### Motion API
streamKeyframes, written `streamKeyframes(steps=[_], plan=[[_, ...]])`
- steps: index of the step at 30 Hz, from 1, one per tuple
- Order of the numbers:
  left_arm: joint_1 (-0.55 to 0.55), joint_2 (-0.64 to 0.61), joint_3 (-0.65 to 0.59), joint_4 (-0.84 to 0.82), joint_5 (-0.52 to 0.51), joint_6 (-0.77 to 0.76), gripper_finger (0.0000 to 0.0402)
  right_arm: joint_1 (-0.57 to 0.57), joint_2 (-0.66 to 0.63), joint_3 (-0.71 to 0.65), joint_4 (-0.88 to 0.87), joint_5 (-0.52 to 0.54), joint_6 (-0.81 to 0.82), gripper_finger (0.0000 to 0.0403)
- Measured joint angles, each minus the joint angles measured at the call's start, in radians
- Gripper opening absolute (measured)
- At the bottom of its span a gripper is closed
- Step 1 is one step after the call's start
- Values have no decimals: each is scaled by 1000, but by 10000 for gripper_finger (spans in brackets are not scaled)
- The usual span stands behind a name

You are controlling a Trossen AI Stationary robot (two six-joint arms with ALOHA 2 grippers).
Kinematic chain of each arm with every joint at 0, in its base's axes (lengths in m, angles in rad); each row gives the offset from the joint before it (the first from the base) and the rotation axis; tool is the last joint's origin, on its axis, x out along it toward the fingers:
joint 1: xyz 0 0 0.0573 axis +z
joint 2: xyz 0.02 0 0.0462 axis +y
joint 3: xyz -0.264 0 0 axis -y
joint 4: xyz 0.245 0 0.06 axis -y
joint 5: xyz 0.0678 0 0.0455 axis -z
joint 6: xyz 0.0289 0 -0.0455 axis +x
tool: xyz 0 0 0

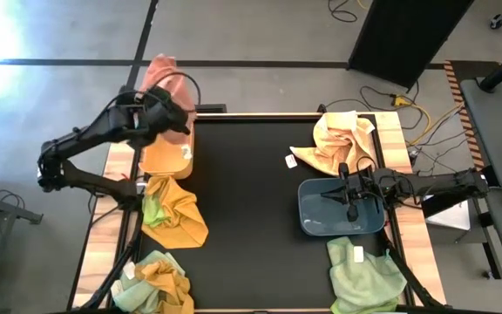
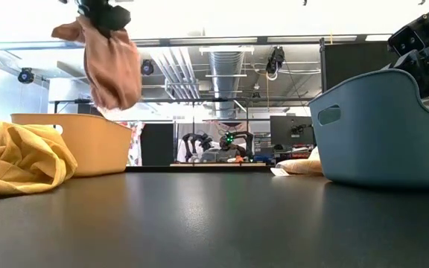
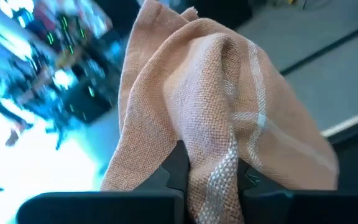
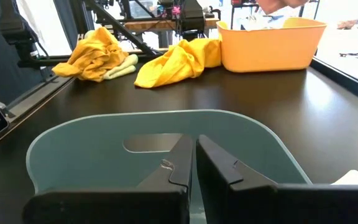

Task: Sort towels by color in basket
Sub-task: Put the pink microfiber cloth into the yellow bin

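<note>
Mustard towel (image 2: 21, 160) lies closest in the low view, crumpled on the dark surface (image 1: 251, 201) just beside the orange basket (image 1: 166, 153). From above it shows with a bit of green cloth tucked at its edge.

Left end effector (image 1: 166, 112): closed on a salmon towel (image 1: 168, 83), pinched between my fingers (image 3: 176, 165). Towel hangs free, raised well above the orange basket, over its far end. White woven stripes visible on the cloth in the left wrist view.

Right end effector (image 1: 349, 196): fingers nearly together, holding nothing, hovering over the blue basket (image 1: 321, 209). Basket interior looks bare in the right wrist view.

Other cloth on the surface:
- Peach towel (image 1: 338, 139), bunched at the far right corner, just beyond the blue basket; small white tag at its left edge.
- Green towel (image 1: 364, 275), near right corner, just in front of the blue basket, white tag on top.
- Mixed heap (image 1: 157, 281) of mustard and pale green, near left corner, well apart from the orange basket.

Orange basket sits at the far left of the surface, blue basket at the right, wide bare stretch between them.
</note>
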Motion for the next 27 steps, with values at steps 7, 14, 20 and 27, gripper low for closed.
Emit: streamKeyframes(steps=[7, 14, 20, 27], plan=[[137, 60, -45, -105, 165, -101, 18, 0, 0, 0, 0, 0, 0, 13], [230, 151, -159, -96, 436, -107, 18, 0, 0, 0, 1, 0, 0, 13], [296, 204, -267, -38, 740, 18, 18, 0, 0, 0, 2, 0, 0, 13], [401, 256, -345, 36, 875, 113, 25, 0, 0, 0, 2, 0, 0, 13]])
